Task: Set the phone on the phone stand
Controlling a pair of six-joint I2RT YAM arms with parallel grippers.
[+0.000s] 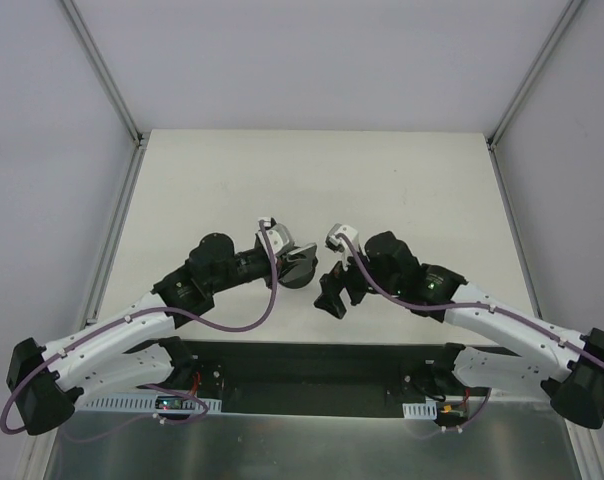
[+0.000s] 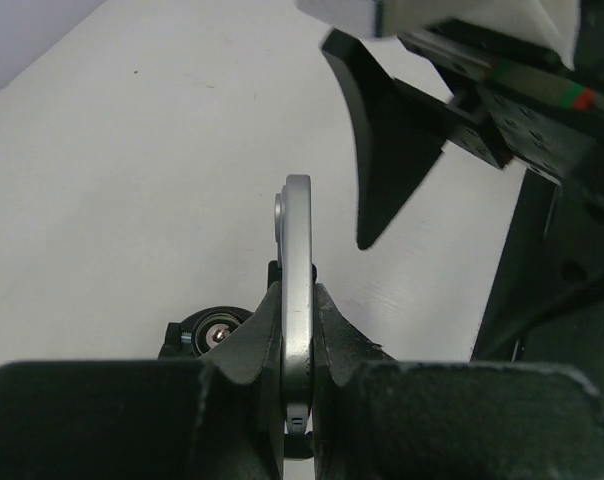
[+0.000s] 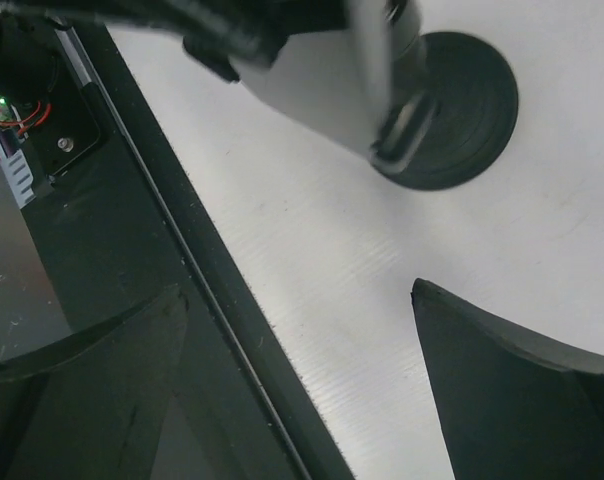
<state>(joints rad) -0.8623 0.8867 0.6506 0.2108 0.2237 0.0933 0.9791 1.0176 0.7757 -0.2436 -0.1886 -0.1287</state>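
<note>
My left gripper (image 2: 298, 312) is shut on the phone (image 2: 298, 240), which shows edge-on as a thin silver strip standing upright between the jaws. Just below it to the left, a round black part of the phone stand (image 2: 214, 335) peeks out. In the right wrist view the phone's (image 3: 317, 85) lower edge meets the stand's small head above the round disc base (image 3: 472, 100); I cannot tell if it is seated. My right gripper (image 3: 297, 385) stands open and holds nothing, a little to the right of the stand. The top view has the left gripper (image 1: 294, 260) over the stand (image 1: 296, 277) and the right gripper (image 1: 334, 290) beside it.
The black mounting strip (image 3: 162, 250) along the table's near edge runs under the right gripper. One right fingertip (image 2: 382, 150) hangs close to the phone on its right. The white table (image 1: 312, 170) stretches back to the framed walls.
</note>
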